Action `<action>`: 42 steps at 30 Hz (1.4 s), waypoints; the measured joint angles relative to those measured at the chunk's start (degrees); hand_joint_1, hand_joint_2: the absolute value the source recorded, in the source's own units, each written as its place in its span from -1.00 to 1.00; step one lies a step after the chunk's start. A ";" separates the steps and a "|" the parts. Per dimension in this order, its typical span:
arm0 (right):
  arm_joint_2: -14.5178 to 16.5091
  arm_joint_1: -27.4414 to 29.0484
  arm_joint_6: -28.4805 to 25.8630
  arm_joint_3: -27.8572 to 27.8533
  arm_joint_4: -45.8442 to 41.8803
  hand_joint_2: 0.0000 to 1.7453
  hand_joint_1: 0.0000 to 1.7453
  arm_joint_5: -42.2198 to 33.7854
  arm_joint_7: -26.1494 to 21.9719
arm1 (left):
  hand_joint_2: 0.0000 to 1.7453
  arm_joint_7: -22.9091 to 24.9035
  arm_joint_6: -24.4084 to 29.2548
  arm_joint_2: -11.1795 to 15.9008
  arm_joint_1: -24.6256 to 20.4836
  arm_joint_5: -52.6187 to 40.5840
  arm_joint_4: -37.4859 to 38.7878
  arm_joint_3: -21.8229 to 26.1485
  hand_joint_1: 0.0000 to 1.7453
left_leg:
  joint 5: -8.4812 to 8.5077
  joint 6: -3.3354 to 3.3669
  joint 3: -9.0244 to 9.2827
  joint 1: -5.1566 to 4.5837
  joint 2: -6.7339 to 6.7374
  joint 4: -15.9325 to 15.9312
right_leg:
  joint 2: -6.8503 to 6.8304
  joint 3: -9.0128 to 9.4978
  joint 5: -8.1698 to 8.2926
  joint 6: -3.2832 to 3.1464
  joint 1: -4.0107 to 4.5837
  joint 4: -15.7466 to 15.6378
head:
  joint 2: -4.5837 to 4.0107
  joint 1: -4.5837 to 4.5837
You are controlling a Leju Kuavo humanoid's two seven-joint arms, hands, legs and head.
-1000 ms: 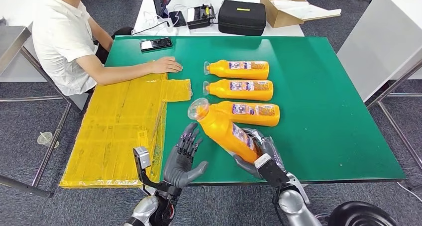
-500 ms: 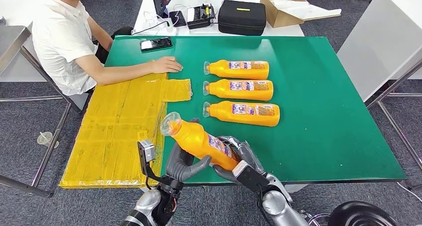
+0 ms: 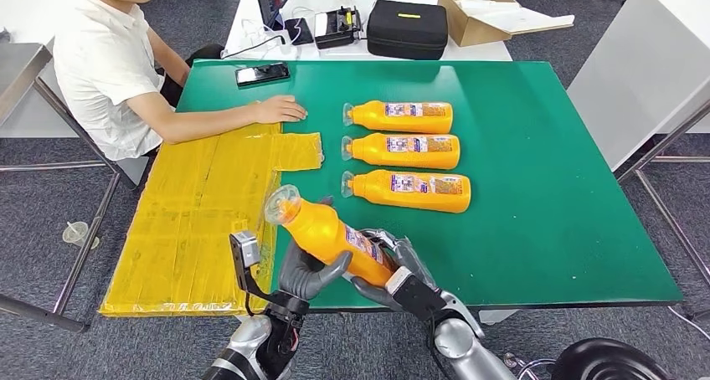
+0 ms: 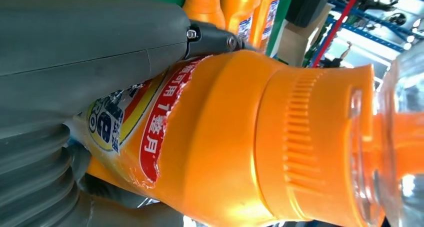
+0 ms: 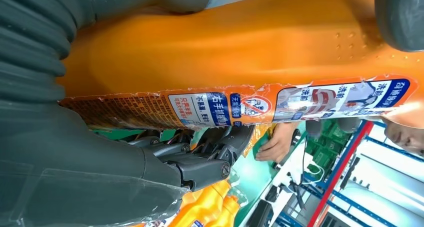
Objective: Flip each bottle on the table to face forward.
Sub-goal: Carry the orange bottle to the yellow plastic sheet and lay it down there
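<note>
I hold an orange bottle [image 3: 322, 229] tilted above the table's front edge, its clear cap pointing up and to the left. My left hand [image 3: 303, 273] cups its middle from below, with the thumb across the body. My right hand [image 3: 393, 267] grips its base end. In the left wrist view the bottle's shoulder and cap [image 4: 280, 137] are close up under my left hand's fingers [image 4: 90, 42]. The right wrist view shows its label strip [image 5: 240, 107] and my right hand [image 5: 100, 162] around it. Three more orange bottles [image 3: 402, 116] [image 3: 406, 150] [image 3: 410, 190] lie in a row on the green table [image 3: 544, 187], caps to the left.
A person sits at the left, one hand [image 3: 280, 110] resting on the table. A yellow taped mat [image 3: 209, 213] covers the table's left front. A phone [image 3: 262, 74] lies at the back left. Behind stand a black case [image 3: 408, 28] and a cardboard box [image 3: 477, 12].
The held bottle has swung left and down toward the front edge. My left hand, open a second ago, has come under it and now grips it together with the right.
</note>
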 joint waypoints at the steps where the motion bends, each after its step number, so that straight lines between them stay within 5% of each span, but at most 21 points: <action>1: 0.01 -0.12 -0.01 0.07 0.08 1.00 0.46 -0.21 0.01 | 1.00 -0.41 0.07 -0.01 0.00 0.01 -0.02 0.02 1.00 | 0.00 0.00 0.00 0.00 0.00 0.00 | 0.00 0.00 0.00 0.00 0.00 0.00 | 0.00 0.00; 4: 0.02 -0.30 -0.01 0.34 0.14 1.00 0.12 -0.56 0.03 | 1.00 -1.19 0.10 -0.02 0.02 0.06 -0.14 0.15 1.00 | 0.00 0.00 0.00 0.00 0.00 0.00 | 0.00 0.00 0.00 0.00 0.00 0.00 | 0.00 0.00; 6: 0.03 -0.31 -0.01 0.47 0.14 1.00 -0.53 -0.78 0.06 | 1.00 -1.51 0.14 -0.02 0.07 0.07 -0.28 0.35 1.00 | 0.00 0.00 0.00 0.00 0.00 0.00 | 0.00 0.00 0.00 0.00 0.00 0.00 | 0.00 0.00; 8: 0.07 -0.31 0.00 0.55 0.14 1.00 -0.97 -1.18 0.09 | 1.00 -1.99 0.38 -0.02 0.19 0.07 -0.77 0.53 1.00 | 0.00 0.00 0.00 0.00 0.00 0.00 | 0.00 -0.01 0.00 0.00 0.00 0.00 | 0.00 -0.01; 12: 0.16 -0.24 0.03 0.70 0.14 1.00 -1.00 -2.06 0.37 | 1.00 -2.84 1.05 0.01 0.55 0.07 -2.66 0.80 1.00 | 0.00 0.00 0.00 0.00 0.00 0.00 | 0.00 -0.01 0.00 0.00 0.00 0.00 | 0.00 -0.01; 16: 0.33 0.44 -2.19 0.43 0.27 -1.00 -1.00 -1.38 0.98 | 1.00 -3.41 2.27 0.14 1.04 -0.31 -5.43 1.16 1.00 | 0.00 0.00 -0.01 0.00 0.00 0.00 | 0.00 -0.01 0.00 0.00 0.00 0.00 | 0.00 -0.01; 27: 2.84 5.22 -24.91 -3.51 1.05 -1.00 -1.00 4.07 -2.17 | 1.00 -4.76 21.13 1.23 4.47 -8.38 -15.87 2.63 1.00 | -0.01 -0.01 -0.04 0.01 0.00 -0.01 | 0.00 -0.05 -0.01 -0.01 0.00 0.00 | 0.00 -0.01; 31: 3.88 6.25 -33.46 -6.06 1.05 -1.00 -1.00 5.27 -3.85 | 1.00 -7.17 36.75 2.42 4.51 -25.73 -17.29 2.77 1.00 | 0.00 0.00 -0.04 0.01 0.00 -0.01 | 0.00 -0.06 -0.01 -0.01 0.00 0.00 | 0.00 0.01; 35: 4.81 6.87 -38.48 -9.11 0.12 1.00 -1.00 5.91 -5.06 | 1.00 -5.20 47.17 4.63 3.57 -43.25 -16.89 2.64 1.00 | 0.01 0.00 -0.03 0.01 0.00 -0.01 | 0.00 -0.05 0.00 -0.01 0.00 0.00 | 0.00 0.01; 42: 7.11 8.06 -38.59 -16.13 -4.41 1.00 -1.00 4.05 -6.65 | 1.00 4.94 50.22 7.21 3.30 -75.09 -15.79 5.00 1.00 | 0.01 -0.01 -0.04 0.01 0.02 -0.01 | 0.01 -0.07 0.00 -0.01 0.00 0.00 | 0.00 0.00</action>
